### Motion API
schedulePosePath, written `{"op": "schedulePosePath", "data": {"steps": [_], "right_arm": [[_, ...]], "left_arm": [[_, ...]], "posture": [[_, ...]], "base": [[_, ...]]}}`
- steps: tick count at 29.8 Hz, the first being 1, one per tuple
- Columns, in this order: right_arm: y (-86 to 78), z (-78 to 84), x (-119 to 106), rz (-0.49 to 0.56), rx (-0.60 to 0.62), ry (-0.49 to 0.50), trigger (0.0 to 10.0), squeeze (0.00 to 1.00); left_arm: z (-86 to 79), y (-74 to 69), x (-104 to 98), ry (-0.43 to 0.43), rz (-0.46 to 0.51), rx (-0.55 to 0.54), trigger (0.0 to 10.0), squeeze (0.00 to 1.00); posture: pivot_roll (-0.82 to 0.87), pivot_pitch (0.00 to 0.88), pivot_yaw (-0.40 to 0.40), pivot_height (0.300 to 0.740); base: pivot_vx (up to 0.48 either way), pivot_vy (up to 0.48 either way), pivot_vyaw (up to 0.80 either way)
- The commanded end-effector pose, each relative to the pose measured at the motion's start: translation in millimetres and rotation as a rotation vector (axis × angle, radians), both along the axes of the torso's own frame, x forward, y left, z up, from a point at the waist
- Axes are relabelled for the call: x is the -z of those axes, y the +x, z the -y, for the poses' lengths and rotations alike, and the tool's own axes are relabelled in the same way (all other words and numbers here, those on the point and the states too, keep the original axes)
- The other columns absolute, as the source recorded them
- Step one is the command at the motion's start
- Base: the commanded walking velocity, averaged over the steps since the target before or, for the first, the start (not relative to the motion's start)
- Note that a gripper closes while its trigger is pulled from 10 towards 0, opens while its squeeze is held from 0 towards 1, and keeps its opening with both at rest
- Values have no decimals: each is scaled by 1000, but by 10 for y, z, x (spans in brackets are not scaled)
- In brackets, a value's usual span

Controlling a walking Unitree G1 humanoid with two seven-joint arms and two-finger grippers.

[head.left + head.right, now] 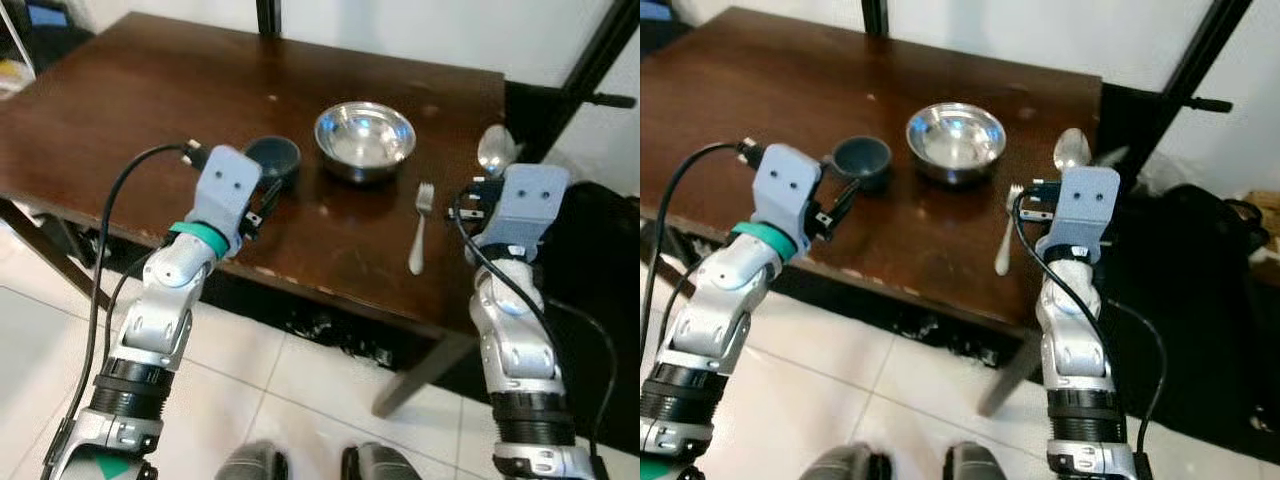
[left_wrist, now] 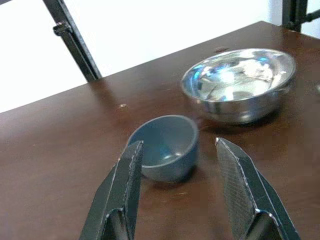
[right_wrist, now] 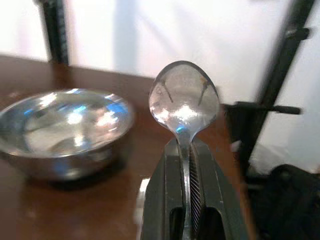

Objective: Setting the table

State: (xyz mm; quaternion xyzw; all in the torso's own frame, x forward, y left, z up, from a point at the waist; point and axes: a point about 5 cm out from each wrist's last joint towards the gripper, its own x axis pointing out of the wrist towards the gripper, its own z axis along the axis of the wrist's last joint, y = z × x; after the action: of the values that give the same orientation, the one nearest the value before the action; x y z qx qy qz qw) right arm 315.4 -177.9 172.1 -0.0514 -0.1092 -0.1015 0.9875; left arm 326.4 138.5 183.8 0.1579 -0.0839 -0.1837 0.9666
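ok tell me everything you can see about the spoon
The spoon is shiny silver metal with an oval bowl that mirrors the room. Its handle is clamped between the shut black fingers of the right gripper, so the handle is mostly hidden and the bowl sticks out past the fingertips. It is held in the air above the right end of the dark wooden table, touching nothing but the gripper. The fork lies on the table just left of it, and the steel bowl sits further left.

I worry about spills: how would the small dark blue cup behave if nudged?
The small dark blue cup looks squat, so it would likely slide rather than tip on the smooth dark wooden table. The open left gripper seems wide enough to straddle it.
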Motion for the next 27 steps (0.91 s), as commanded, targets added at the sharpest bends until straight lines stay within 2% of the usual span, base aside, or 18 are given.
{"op": "schedulePosePath", "data": {"steps": [1, 2, 4, 5, 6, 7, 8, 10, 12, 14, 15, 18, 20, 22, 27], "right_arm": [[-7, 16, 77, -41, 7, -9, 10000, 0], [-7, 16, 77, -41, 7, -9, 10000, 0], [17, 22, 161, -91, 12, 31, 10000, 0], [17, 22, 161, -91, 12, 31, 10000, 0], [30, 40, 194, -107, 25, 58, 10000, 0], [30, 40, 194, -107, 25, 58, 10000, 0], [39, 56, 218, -118, 36, 76, 10000, 0], [39, 56, 218, -118, 36, 76, 10000, 0], [66, 112, 286, -158, 85, 75, 10000, 0], [66, 112, 286, -158, 85, 75, 10000, 0], [84, 136, 328, -182, 107, 60, 10000, 0], [135, 132, 413, -221, 120, 37, 10000, 0], [201, 81, 455, -236, 103, -1, 10000, 0], [201, 81, 455, -236, 103, -1, 10000, 0], [282, 57, 515, -257, 88, -58, 10000, 0]], "left_arm": [[18, -42, 40, -1, -28, 37, 10000, 0], [18, -42, 40, -1, -28, 37, 10000, 0], [43, -89, 118, 19, -145, 139, 10000, 0], [43, -89, 118, 19, -145, 139, 10000, 0], [49, -127, 151, 44, -178, 200, 10000, 0], [49, -127, 151, 44, -178, 200, 10000, 0], [51, -157, 171, 70, -192, 244, 10000, 0], [51, -157, 171, 70, -192, 244, 10000, 0], [51, -231, 168, 115, -209, 351, 10000, 0], [51, -231, 168, 115, -209, 351, 10000, 0], [29, -270, 183, 163, -233, 396, 10000, 0], [-41, -344, 214, 212, -278, 440, 10000, 0], [-113, -401, 264, 223, -313, 426, 10000, 0], [-113, -401, 264, 223, -313, 426, 10000, 0], [-262, -520, 334, 231, -351, 367, 10000, 0]], "posture": [[35, 0, 73, 740], [35, 0, 73, 740], [35, 0, 72, 740], [35, 0, 72, 740], [41, 0, 72, 740], [41, 0, 72, 740], [41, 0, 72, 740], [41, 0, 72, 740], [55, 0, 72, 740], [55, 0, 72, 740], [56, 0, 75, 740], [57, 0, 75, 740], [72, 2, 74, 740], [72, 2, 74, 740], [127, 35, 68, 740]], "base": [[0, 0, 0], [0, 0, 0], [0, 0, 0], [0, 0, 0], [0, 0, 0], [0, 0, 0], [0, 0, 0], [0, 0, 0], [0, 0, 0], [0, 0, 0], [0, 0, 0], [0, 0, 0], [0, 0, 0], [0, 0, 0], [0, 0, 0]]}}
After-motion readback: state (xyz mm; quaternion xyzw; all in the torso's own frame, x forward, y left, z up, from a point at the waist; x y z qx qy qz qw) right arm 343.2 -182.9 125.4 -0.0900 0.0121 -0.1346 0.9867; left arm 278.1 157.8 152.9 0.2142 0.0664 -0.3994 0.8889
